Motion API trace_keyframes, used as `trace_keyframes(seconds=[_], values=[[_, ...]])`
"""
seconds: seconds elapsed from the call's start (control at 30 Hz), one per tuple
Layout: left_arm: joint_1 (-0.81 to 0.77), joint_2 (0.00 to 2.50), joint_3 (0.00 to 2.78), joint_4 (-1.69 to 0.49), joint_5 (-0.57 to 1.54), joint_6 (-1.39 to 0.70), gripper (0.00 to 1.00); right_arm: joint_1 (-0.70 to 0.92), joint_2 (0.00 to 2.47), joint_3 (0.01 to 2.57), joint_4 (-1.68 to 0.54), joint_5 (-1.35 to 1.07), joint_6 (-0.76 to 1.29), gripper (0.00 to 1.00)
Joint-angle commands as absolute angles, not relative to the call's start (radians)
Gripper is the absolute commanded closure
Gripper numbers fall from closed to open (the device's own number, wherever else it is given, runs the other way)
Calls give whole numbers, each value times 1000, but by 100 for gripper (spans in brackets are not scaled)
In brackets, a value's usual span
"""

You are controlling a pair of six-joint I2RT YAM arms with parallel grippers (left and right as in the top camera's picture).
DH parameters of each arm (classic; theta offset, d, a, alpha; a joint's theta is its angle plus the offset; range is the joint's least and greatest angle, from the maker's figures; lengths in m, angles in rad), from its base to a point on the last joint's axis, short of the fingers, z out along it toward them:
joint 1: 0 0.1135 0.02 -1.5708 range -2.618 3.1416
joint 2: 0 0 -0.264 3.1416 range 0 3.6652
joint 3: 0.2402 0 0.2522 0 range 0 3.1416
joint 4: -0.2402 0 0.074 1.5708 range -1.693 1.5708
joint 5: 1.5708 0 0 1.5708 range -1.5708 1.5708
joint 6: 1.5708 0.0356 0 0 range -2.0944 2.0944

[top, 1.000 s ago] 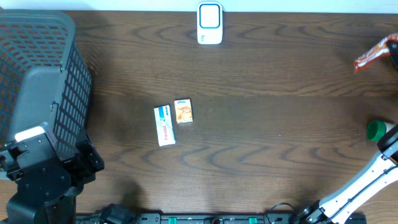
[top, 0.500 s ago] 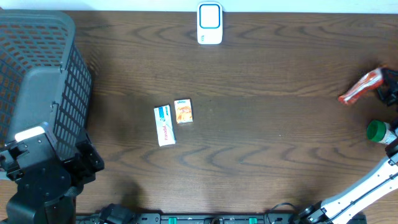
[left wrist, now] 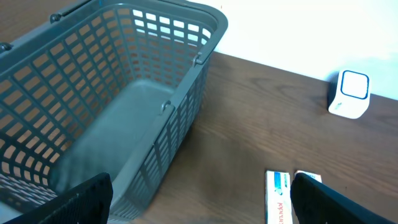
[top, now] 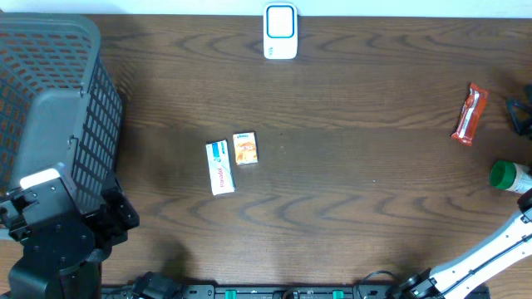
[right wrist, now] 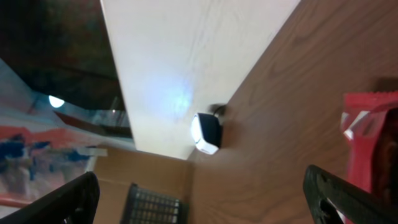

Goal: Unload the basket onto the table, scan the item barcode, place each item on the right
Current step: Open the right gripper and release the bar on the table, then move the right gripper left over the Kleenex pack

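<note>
The white and blue scanner [top: 280, 31] stands at the table's far edge, and shows small in the right wrist view as the scanner [right wrist: 206, 132]. A red snack packet [top: 468, 114] lies flat on the wood at the right, free of any grip. Just right of it, my right gripper [right wrist: 205, 199] is open with nothing between its fingers, and the packet [right wrist: 373, 143] sits beside its right finger. A white-blue box [top: 219, 168] and an orange box [top: 245, 148] lie mid-table. My left gripper [left wrist: 199, 202] hovers open and empty at the near left.
A grey mesh basket [top: 50, 108] fills the left side, close to my left arm. A green-capped bottle [top: 503, 174] lies on its side near the right edge, below the red packet. My right arm reaches in from the bottom right corner.
My right gripper opened and let go of the red packet, which came down and left from the table's right edge and now lies flat on the wood. The left arm has not moved.
</note>
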State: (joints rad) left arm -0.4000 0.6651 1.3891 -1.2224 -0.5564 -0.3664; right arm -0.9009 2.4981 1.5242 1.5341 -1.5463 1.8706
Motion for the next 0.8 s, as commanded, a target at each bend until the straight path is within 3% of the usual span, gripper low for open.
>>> trace_keyframes(seconds=[0.0, 0.23, 0.4, 0.63, 0.7, 0.77], values=[[-396, 663, 1398, -1219, -565, -372, 9, -899, 2387, 1555, 1576, -1550, 1953, 1], [-396, 663, 1398, -1219, -565, -372, 8, -776, 2164, 1557, 1576, -1554, 1992, 1], [-396, 663, 1398, -1219, -565, -372, 9, -590, 1972, 1595, 1575, -1545, 1938, 1], [-396, 663, 1398, -1219, -565, -372, 9, -232, 1843, 1626, 1568, -1493, 1625, 1], [-396, 663, 1398, -1219, -565, -372, 9, -120, 1845, 1626, 1479, -1477, 1597, 1], [-396, 663, 1398, -1219, -565, -372, 9, -26, 1851, 1627, 1245, -1483, 1497, 1]])
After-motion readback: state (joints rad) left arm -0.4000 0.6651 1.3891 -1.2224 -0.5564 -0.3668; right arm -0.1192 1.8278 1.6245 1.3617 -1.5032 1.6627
